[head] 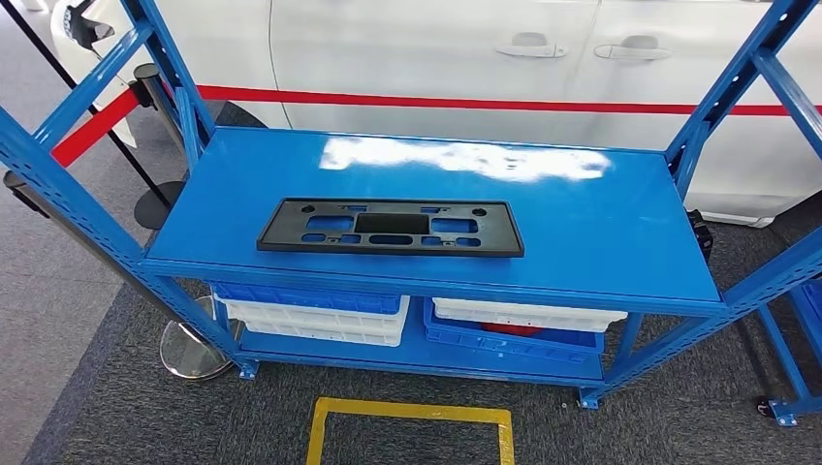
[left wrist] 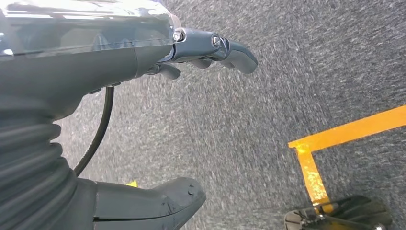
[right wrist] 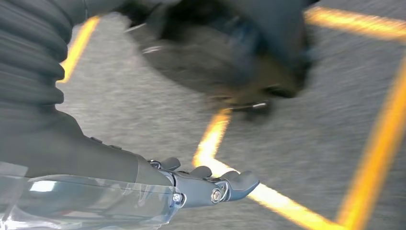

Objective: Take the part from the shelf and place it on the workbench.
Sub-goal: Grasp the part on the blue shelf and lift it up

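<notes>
A flat black plastic part, long and rectangular with several cut-outs, lies on the top board of the blue shelf, near its front edge and left of centre. My left hand hangs over the grey carpet with its fingers and thumb apart, holding nothing. My right hand also hangs above the carpet, fingers stretched out and empty.
Blue and white bins sit on the shelf's lower level. A white car stands behind the shelf. A barrier post base stands at the shelf's left leg. Yellow floor tape marks a square in front of the shelf.
</notes>
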You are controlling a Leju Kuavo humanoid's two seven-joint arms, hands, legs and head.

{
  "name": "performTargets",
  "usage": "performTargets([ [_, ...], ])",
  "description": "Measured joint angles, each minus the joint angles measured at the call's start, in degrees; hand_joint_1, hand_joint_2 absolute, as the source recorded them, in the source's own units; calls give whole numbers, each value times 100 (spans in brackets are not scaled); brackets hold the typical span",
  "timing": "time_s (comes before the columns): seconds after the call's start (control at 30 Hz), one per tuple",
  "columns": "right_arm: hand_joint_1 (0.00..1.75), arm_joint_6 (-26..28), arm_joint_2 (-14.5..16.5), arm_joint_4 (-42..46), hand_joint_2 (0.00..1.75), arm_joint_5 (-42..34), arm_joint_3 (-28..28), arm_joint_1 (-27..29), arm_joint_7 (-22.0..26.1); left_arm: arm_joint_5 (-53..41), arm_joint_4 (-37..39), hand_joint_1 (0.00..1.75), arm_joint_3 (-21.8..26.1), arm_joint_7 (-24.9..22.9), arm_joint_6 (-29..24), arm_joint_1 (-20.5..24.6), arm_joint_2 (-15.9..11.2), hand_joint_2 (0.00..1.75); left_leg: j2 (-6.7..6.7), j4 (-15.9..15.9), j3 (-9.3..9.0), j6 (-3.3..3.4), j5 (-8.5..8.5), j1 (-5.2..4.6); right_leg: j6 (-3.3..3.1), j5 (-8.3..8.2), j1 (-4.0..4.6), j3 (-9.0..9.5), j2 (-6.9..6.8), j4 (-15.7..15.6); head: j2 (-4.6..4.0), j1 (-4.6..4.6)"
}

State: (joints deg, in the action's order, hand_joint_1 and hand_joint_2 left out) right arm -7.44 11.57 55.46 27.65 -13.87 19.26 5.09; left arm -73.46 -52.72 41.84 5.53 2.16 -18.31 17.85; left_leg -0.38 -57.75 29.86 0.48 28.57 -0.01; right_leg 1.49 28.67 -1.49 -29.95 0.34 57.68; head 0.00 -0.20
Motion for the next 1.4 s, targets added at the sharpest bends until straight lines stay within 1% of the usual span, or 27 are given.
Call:
performTargets([
  [0.17, 0, -219, -211, 455, 175, -491, 415, -47, 426, -426, -81, 0, 232, 194, 70, 15, 46, 175, 1, -2, -5, 1, 0, -1, 5, -3, -1, 3, 1, -2, 0, -1],
  [0.27, 0, -220, -323, 893, 175, -796, 636, 6, 615, -612, -96, 0, 341, 273, 88, 29, 74, 175, 1, -2, -5, 1, 0, -1, 6, -3, -2, 6, 2, -3, 0, 0],
  [0.33, 0, -161, -392, 1238, 175, -958, 774, 49, 645, -662, -96, 0, 364, 290, 74, 30, 87, 175, 1, -2, -5, 1, 0, -1, 6, -3, -2, 7, 3, -3, 0, -1],
  [0.57, 0, 339, -771, 2404, 175, -1474, 1405, 156, 620, -745, -96, 0, 412, 304, -44, 35, 122, 175, 1, -4, -5, 2, 1, -2, 7, -3, -4, 7, 2, -6, 0, -1],
  [0.77, 0, 832, -1230, 3415, 175, -1799, 2075, 181, 726, -888, -91, 0, 498, 345, -130, 82, 150, 175, 0, -4, -4, 2, 0, -3, 7, -3, -5, 10, 1, -6, 0, 0],
  [0.9, 0, 1091, -1551, 4088, 175, -1955, 2500, 111, 735, -1023, -51, 0, 609, 390, -193, 152, 158, 175, 0, -5, -3, 3, 0, -3, 8, -4, -5, 11, 1, -6, 0, -1],
  [1.07, 0, 1349, -1929, 4887, 175, -2153, 2982, -110, 648, -1207, 96, 0, 724, 449, -307, 251, 149, 175, 0, -7, -3, 4, -1, -3, 9, -4, -5, 11, 1, -5, 0, -1],
  [1.17, 0, 1452, -2113, 5256, 175, -2176, 3273, -327, 541, -1310, 268, 0, 762, 475, -409, 334, 120, 175, 0, -7, -3, 4, -1, -3, 10, -5, -5, 11, 1, -5, 0, 0],
  [1.23, 0, 1495, -2210, 5405, 175, -2044, 3464, -495, 459, -1360, 398, 0, 776, 483, -484, 399, 95, 175, 0, -8, -3, 4, -1, -3, 10, -5, -5, 12, 1, -5, 0, 0],
  [1.4, 0, 1571, -2400, 5542, 175, -1304, 3868, -870, 280, -1435, 681, 0, 784, 479, -644, 513, 15, 175, 0, -12, -5, 5, -2, -3, 14, -7, -5, 10, 1, -5, 0, -2],
])
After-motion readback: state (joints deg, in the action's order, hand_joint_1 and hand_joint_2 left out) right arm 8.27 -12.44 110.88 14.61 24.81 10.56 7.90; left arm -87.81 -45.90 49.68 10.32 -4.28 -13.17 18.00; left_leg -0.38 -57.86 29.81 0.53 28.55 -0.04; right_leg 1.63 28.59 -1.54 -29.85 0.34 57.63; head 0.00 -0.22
